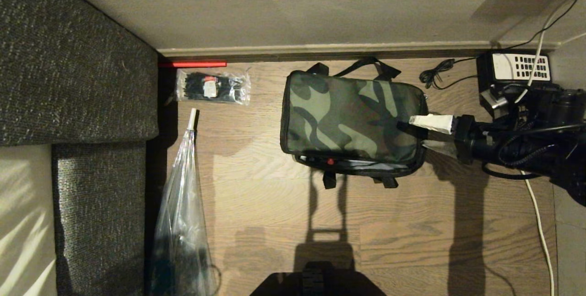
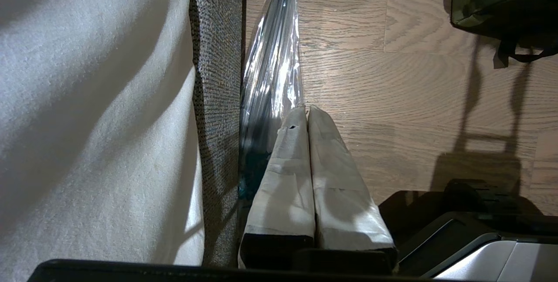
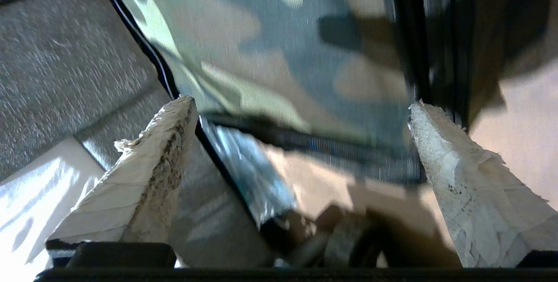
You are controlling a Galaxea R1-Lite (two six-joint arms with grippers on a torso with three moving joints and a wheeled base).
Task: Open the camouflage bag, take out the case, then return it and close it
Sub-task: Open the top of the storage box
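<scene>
The camouflage bag (image 1: 352, 120) lies on the wooden floor with its long axis running nine to three o'clock, directly at nine o'clock from the right tool (image 1: 423, 133), whose widely parted, empty fingers reach level over the bag's three o'clock end. The left tool (image 2: 307, 114), fingers pressed together, hangs parked well off toward seven o'clock, so the right arm is nearer.

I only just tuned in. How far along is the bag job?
Done, as far as shows: nothing certain. The camouflage bag lies on the floor, lid down, a red spot at its front edge. In hand: the right gripper, open, at the bag's right end. Whether the case has been out yet, I cannot tell. The left gripper is parked, shut.
</scene>
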